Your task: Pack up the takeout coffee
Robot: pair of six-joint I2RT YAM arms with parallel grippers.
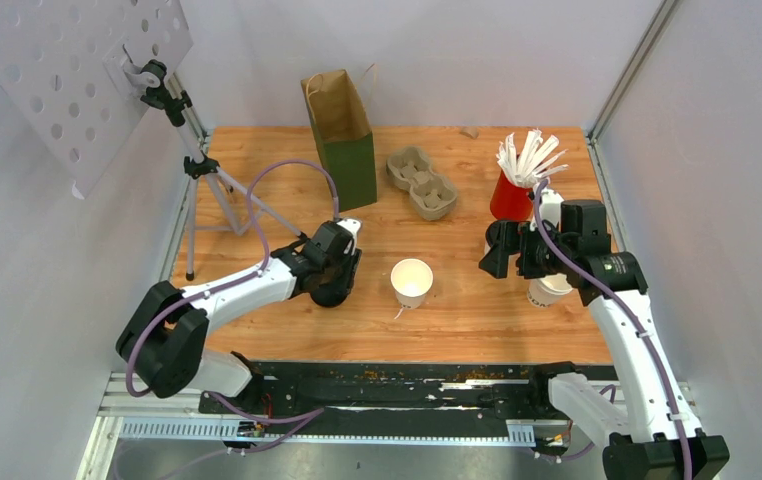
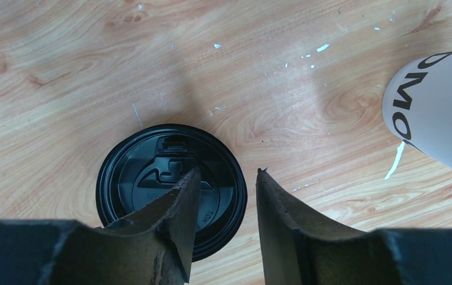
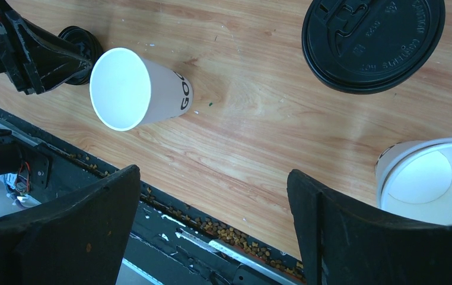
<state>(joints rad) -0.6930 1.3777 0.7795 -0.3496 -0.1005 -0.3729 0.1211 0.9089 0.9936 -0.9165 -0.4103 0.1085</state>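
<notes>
The left gripper is held partly spread, nothing pinched, above a black lid lying flat on the table; whether a finger touches it cannot be told. The right gripper is spread wide and empty. An unlidded cup is seen just beside one finger, a second lid near it, and another open cup between the arms.

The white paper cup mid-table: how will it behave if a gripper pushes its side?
The middle white paper cup looks empty, so it is probably light and apt to slide or tip. Its open top leaves the thin wall likely to dent under a squeeze.
</notes>
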